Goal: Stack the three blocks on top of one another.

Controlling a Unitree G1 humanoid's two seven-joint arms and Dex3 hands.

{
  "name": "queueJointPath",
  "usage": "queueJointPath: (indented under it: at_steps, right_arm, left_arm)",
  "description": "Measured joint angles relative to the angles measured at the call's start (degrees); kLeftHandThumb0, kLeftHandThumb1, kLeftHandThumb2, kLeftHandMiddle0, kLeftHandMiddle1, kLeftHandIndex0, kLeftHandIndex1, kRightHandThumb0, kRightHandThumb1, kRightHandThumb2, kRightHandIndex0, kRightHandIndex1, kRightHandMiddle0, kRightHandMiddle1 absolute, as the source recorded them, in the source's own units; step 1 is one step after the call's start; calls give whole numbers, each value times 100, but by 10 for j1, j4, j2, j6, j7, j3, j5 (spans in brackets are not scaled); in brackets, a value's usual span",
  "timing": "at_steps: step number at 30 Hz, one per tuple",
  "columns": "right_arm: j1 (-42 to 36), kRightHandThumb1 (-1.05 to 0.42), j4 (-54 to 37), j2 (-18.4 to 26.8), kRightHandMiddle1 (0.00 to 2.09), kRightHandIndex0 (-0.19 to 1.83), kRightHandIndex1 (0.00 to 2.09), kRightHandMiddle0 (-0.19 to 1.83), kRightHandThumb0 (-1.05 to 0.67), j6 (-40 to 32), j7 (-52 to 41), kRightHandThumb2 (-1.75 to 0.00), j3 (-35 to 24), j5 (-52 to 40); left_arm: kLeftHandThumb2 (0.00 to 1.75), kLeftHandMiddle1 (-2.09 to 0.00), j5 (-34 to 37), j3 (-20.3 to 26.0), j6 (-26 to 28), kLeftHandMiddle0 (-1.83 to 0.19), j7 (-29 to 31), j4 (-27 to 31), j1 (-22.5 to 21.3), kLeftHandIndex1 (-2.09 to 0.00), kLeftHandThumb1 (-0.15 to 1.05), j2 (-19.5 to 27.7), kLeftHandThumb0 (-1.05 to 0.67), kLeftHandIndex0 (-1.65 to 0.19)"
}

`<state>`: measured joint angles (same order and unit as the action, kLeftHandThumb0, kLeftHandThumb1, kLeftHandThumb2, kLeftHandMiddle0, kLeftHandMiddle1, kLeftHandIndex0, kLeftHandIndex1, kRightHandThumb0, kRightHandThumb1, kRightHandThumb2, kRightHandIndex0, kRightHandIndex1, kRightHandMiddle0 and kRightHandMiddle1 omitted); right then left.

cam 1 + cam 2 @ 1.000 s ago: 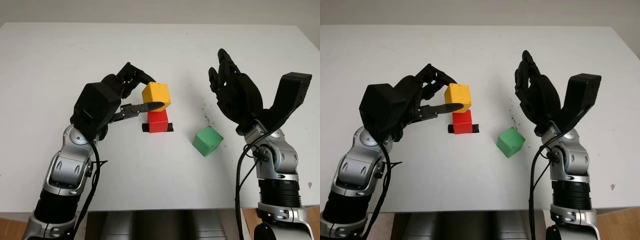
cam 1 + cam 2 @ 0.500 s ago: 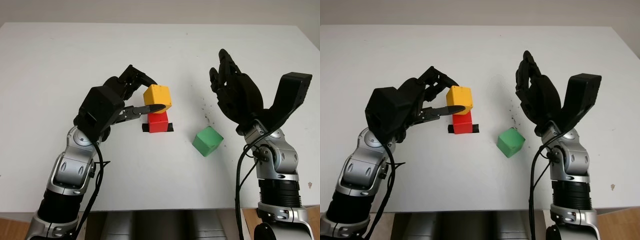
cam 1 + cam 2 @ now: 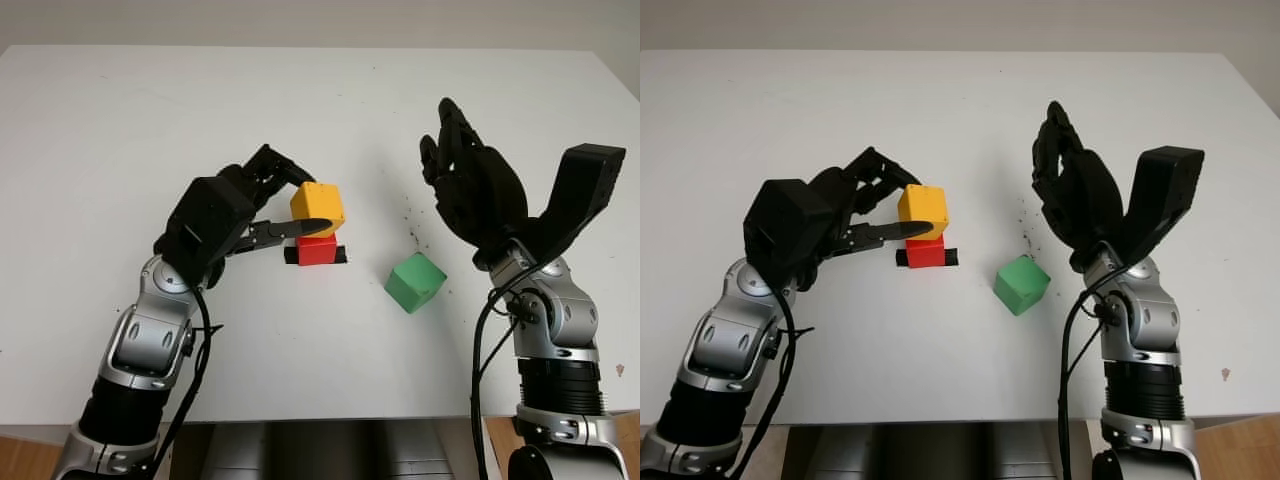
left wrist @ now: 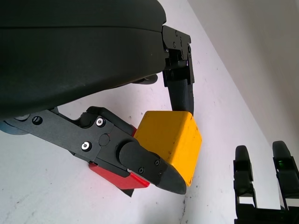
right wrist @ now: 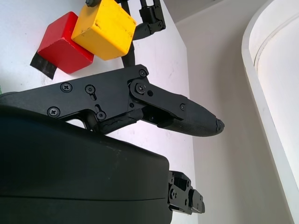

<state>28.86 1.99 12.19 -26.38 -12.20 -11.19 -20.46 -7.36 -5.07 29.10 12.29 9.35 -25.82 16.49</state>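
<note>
Yellow block (image 3: 318,207) is above red block (image 3: 316,249), gripped by left robot hand (image 3: 262,205).

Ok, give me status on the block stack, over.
Left hand shut on yellow block, above red block. Right hand open, raised above the table. Green block loose on table, nothing blocking.

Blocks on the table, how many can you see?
3: yellow plastic cube in the left hand, above the red cube; green cube apart, near the open right hand.
</note>
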Motion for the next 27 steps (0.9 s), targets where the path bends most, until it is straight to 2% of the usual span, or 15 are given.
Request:
queueJointPath:
  at_steps: [6,8,11,22,27]
  right_arm:
    - [-2,-105,-3,2,0,-19,0,-19,-63,0,-3,-73,-2,0]
    - [-3,-105,-5,2,0,-19,0,-19,-64,0,-3,-72,-4,0]
    - [-3,-105,-10,2,0,-19,0,-19,-63,-2,-1,-72,-8,-1]
    - [-4,-105,-12,3,0,-19,0,-19,-64,-4,-5,-72,-9,-2]
    - [-4,-105,-12,3,0,-19,0,-19,-63,-7,-5,-73,-9,-3]
  left_arm:
    - [5,-28,-1,-6,2,-14,0,-4,0,-191,99,-9,-46,-31]
    - [5,-59,-1,-7,2,3,0,-10,0,-193,99,-10,-45,-29]
    - [5,-73,0,-7,1,11,0,-18,0,-195,99,-11,-45,-30]
    - [5,-84,-15,-11,-6,18,-1,-21,0,-197,100,-11,-46,-26]
    - [6,-73,-19,-11,-5,14,-2,-17,0,-197,101,-11,-46,-23]
